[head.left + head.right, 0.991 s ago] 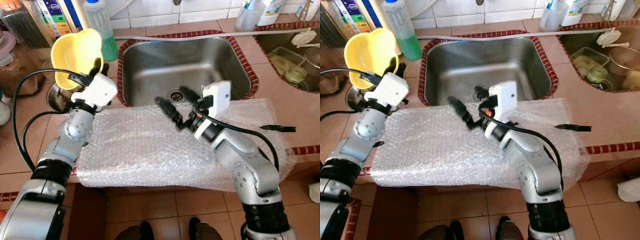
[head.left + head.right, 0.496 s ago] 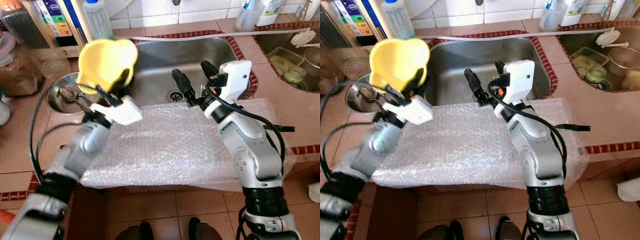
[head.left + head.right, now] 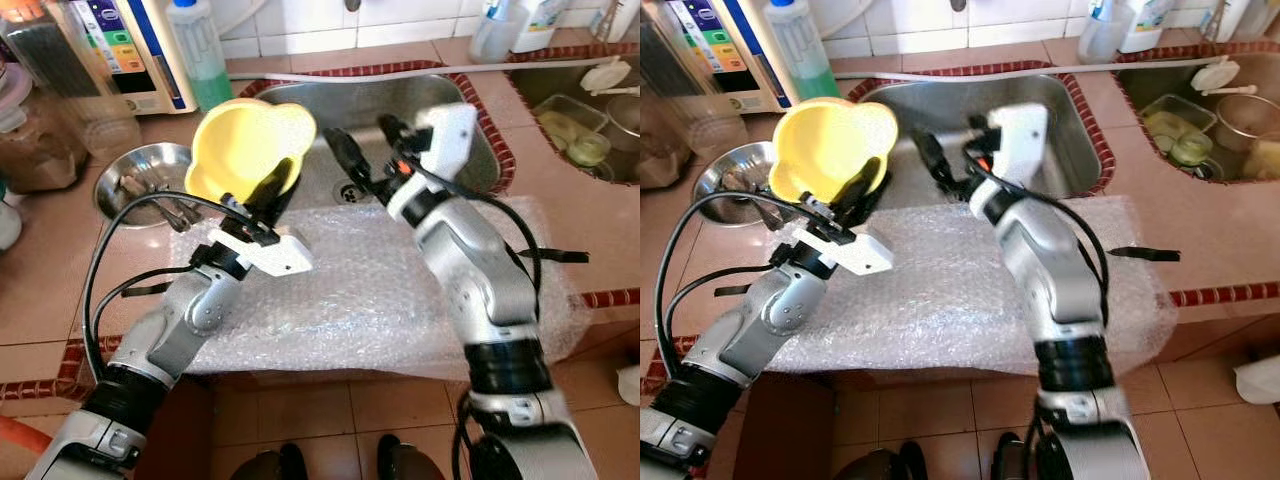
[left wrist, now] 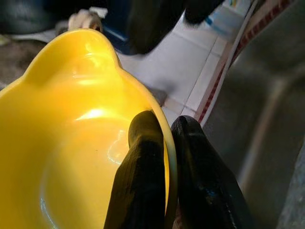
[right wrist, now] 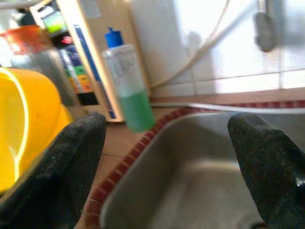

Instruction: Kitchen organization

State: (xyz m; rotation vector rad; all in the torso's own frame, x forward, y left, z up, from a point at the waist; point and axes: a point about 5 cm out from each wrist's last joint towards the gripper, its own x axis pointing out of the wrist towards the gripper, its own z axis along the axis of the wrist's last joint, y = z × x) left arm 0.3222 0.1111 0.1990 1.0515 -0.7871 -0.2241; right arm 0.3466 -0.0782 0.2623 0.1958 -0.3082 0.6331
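Left wrist view | my left gripper (image 4: 164, 157) pinches yellow bowl (image 4: 71, 143) by its rim | right gripper (image 5: 167, 157) spread wide, empty | thin rim hold may slip, dropping bowl into sink (image 3: 470, 130).

Tilted yellow bowl (image 3: 243, 148) above sink edge

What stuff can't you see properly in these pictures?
- Steel dish: the things in it are too small to name in the eye views.
- Green bottle: top cut off by the left eye view's edge.
- Sink drain: hidden behind the right gripper in the right eye view.
- Yellow bowl underside: faces away; left gripper covers part of its rim.
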